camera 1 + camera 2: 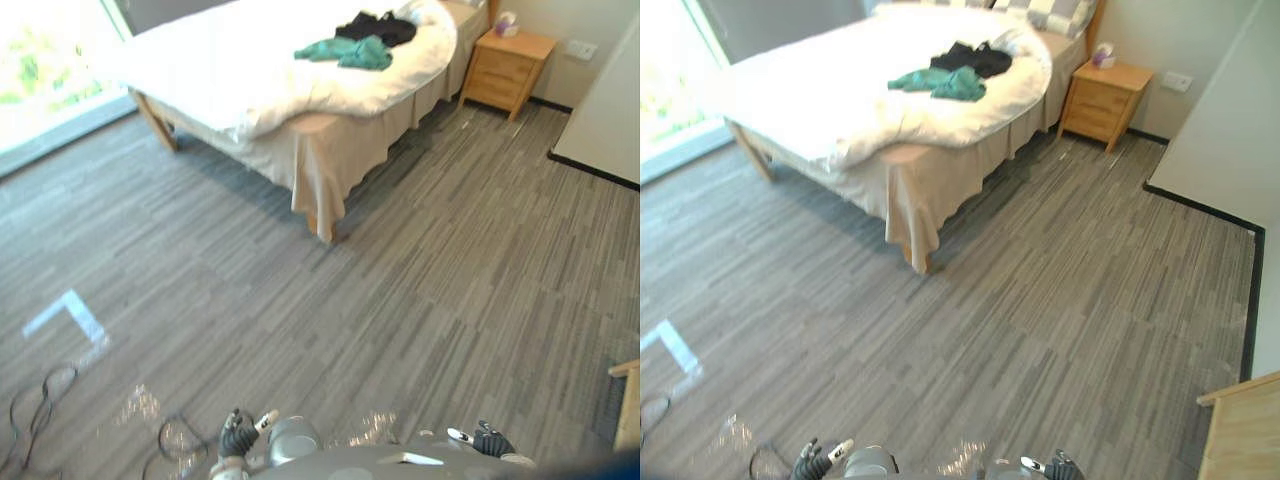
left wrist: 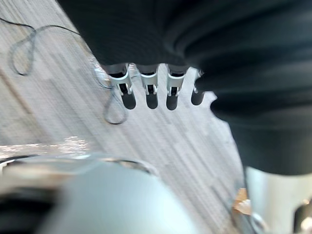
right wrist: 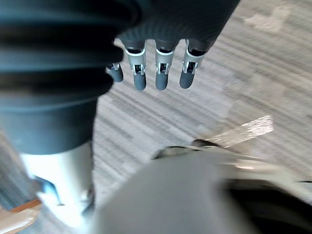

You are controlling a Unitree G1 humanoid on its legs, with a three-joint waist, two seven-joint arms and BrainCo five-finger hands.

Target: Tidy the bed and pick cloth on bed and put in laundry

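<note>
A bed (image 1: 330,150) with a rumpled white duvet (image 1: 250,70) stands far ahead at the upper left. On the duvet lie a green cloth (image 1: 352,50) and a black cloth (image 1: 376,27), touching each other. My left hand (image 1: 238,437) hangs low at the bottom of the view, far from the bed, its fingers (image 2: 146,92) relaxed and holding nothing. My right hand (image 1: 490,441) hangs at the bottom right, its fingers (image 3: 163,68) also relaxed and empty.
A wooden nightstand (image 1: 508,68) with a small box on top stands right of the bed. A white wall panel (image 1: 610,110) with a dark base runs along the right. A wooden furniture corner (image 1: 1240,430) shows at the lower right. Grey striped carpet (image 1: 400,280) lies between me and the bed.
</note>
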